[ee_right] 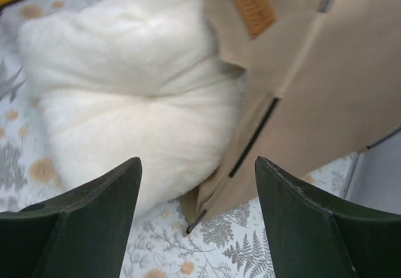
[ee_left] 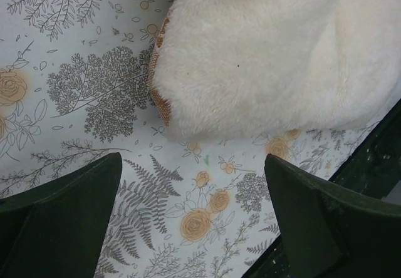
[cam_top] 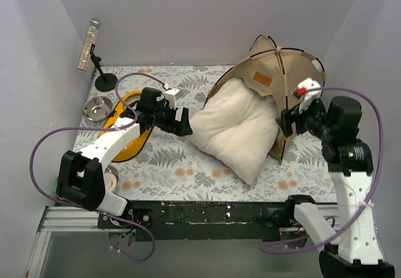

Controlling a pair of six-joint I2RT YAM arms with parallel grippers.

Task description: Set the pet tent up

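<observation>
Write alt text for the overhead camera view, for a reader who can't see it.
A tan pet tent stands domed at the far right of a floral-patterned table, with a fluffy cream cushion spilling out of its doorway. The left gripper hovers by the cushion's left edge and the right gripper by the tent's front right edge.

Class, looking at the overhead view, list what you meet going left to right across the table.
Steel bowl, left gripper, cream cushion, right gripper. The pet tent overlaps the last two, so it is left out.

White arm links (cam_top: 109, 143), black joint housings (cam_top: 343, 118), looping purple cables (cam_top: 135, 74), dark green jaws, red wrist marking (cam_top: 302, 91)
</observation>
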